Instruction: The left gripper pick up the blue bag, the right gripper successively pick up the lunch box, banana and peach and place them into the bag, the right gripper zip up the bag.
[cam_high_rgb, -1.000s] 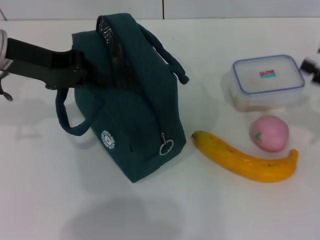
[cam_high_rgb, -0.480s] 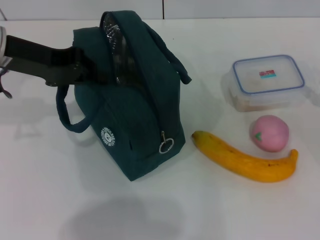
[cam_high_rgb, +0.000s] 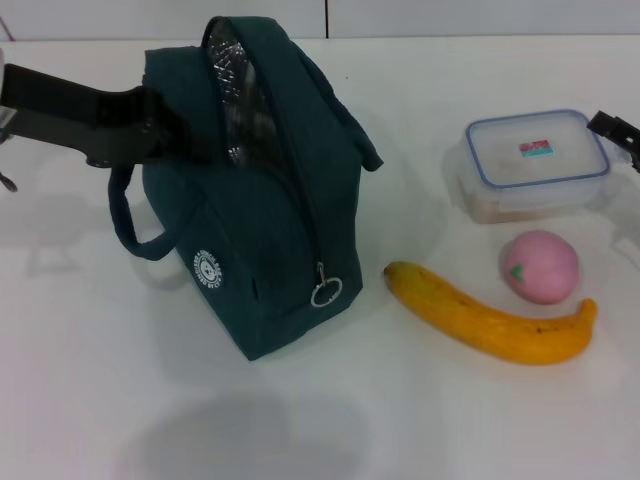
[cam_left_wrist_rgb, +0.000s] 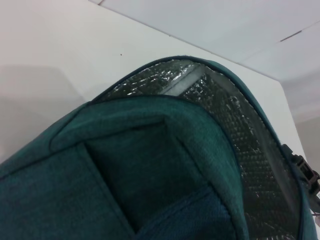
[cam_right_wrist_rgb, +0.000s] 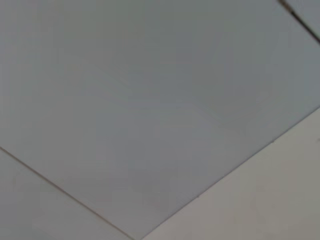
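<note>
While upright, blue bag (cam_high_rgb: 270, 190) zip-opening rearward

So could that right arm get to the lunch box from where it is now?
Probably yes. The right gripper is at the table's right edge, just beside the lunch box, with nothing between them. The peach and banana lie nearer the robot, out of that path.

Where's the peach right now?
In the head view the peach lies on the table's right side, just in front of the lunch box and right behind the banana, near its right end.
</note>
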